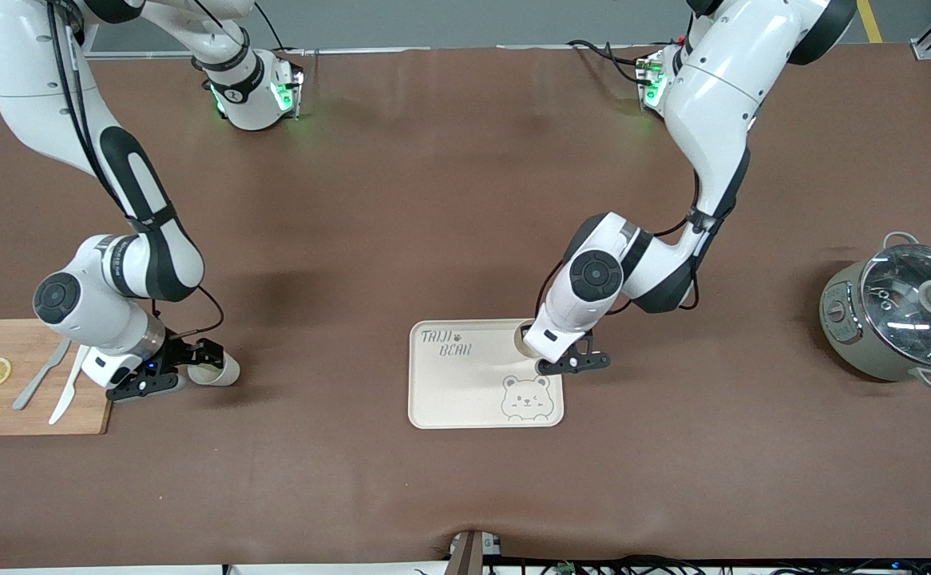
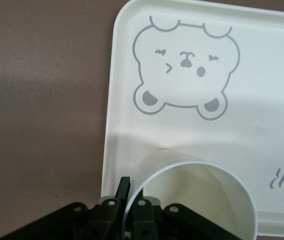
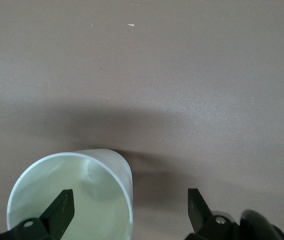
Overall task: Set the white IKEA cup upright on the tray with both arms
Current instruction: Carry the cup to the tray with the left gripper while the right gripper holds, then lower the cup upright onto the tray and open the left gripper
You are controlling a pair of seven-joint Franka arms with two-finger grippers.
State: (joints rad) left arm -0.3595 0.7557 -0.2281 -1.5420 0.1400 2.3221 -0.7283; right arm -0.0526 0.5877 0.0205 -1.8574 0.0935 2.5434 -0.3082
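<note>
L gripper [image 2: 130,197] is low over the tray [image 1: 465,383] at its corner nearest the L arm's base, jaws nearly closed, pinching the rim of a white cup [image 2: 197,200] that stands upright on the tray. R gripper [image 3: 129,200] sits low by the cutting board [image 1: 30,343] twd the R arm's end, jaws wide apart. We see one finger [image 3: 62,210] inside a second cup [image 3: 82,195] and the other well outside, gripping nothing.

We are seeing tray [image 1: 465,391] lying mid-table, cup [image 1: 523,336] standing on its corner under left gripper [image 1: 559,361]. Second cup [image 1: 216,370] is sitting beside cutting board [image 1: 26,335] at right arm's end, right gripper [image 1: 164,372] at it. Pot [image 1: 897,315] is standing at left arm's end.
</note>
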